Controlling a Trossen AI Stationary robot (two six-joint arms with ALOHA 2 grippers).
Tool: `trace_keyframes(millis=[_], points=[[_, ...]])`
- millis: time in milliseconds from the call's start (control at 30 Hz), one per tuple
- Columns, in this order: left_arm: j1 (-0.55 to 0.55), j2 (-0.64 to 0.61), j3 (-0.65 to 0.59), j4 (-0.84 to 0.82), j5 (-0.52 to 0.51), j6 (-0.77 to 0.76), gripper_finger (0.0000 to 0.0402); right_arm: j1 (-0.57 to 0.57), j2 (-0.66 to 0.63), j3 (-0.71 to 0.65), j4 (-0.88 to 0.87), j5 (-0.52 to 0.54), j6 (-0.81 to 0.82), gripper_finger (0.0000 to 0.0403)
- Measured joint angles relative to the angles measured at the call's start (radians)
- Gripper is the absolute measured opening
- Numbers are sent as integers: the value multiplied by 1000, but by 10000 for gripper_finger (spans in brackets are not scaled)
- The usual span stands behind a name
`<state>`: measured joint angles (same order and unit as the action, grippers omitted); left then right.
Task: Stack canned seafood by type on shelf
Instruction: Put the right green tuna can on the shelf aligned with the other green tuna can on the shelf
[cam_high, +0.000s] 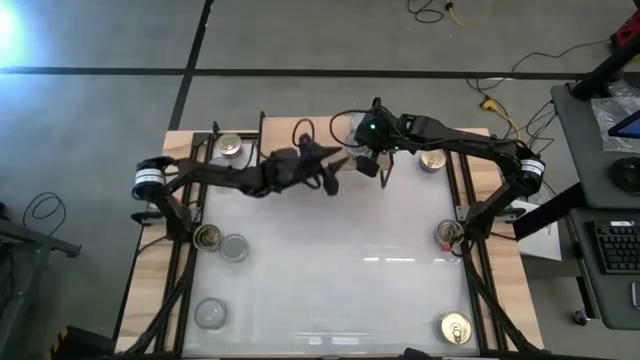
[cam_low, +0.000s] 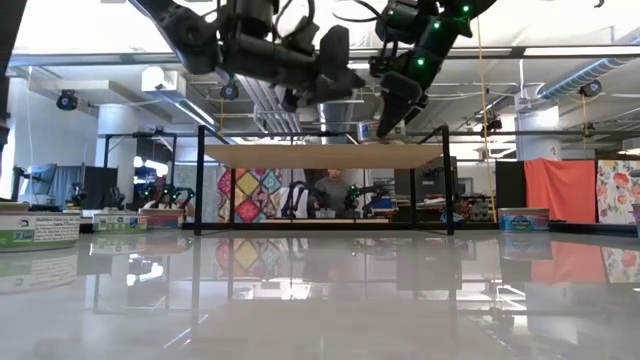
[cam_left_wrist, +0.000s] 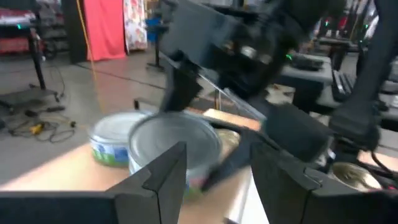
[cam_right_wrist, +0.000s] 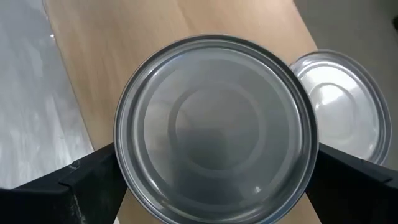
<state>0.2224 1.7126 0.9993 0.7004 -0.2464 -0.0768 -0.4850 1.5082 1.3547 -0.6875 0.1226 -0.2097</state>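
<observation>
My right gripper (cam_right_wrist: 216, 155) hovers over the shelf (cam_low: 320, 155), a light wooden board on black legs, with its fingers wide apart. A silver-lidded tin (cam_right_wrist: 214, 124) lies between them. Beside it on the board (cam_right_wrist: 205, 25) rests a second silver tin (cam_right_wrist: 339, 102); it shows with a blue-green label (cam_left_wrist: 112, 146) in the left wrist view. My left gripper (cam_high: 338, 172) points level at these tins from close by. Its fingers (cam_left_wrist: 165, 177) stand open with nothing between them. My right gripper comes at the silver tin slanting down from above. Its two fingers (cam_right_wrist: 68, 186) stand close against the tin's rim (cam_right_wrist: 121, 146) on opposite sides. I cannot tell whether they touch it, or whether the tin rests on the board.
Several more tins lie about the table: gold-lidded ones (cam_high: 207, 236) (cam_high: 447, 235) (cam_high: 455, 328), silver ones (cam_high: 235, 247) (cam_high: 210, 313), and others at the far corners (cam_high: 228, 145) (cam_high: 432, 158). The middle of the white tabletop (cam_high: 330, 260) is bare. A person (cam_low: 328, 190) sits beyond the table.
</observation>
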Motion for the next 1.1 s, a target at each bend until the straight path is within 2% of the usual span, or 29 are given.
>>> trace_keyframes(millis=[100,233,433,667,833,1100], points=[[36,27,19,21,4,49,161,0,6,-2,29,0,13,400],[68,75,71,-30,3,94,161,0,22,-2,41,0,18,400],[89,107,199,-304,22,167,152,0,37,-3,40,-37,66,400],[96,146,346,-485,60,260,112,0,44,-3,40,-46,86,400],[132,155,366,-514,215,247,80,0,44,-3,38,-57,83,400],[144,180,373,-499,363,193,11,0,44,-3,38,-79,86,400]])
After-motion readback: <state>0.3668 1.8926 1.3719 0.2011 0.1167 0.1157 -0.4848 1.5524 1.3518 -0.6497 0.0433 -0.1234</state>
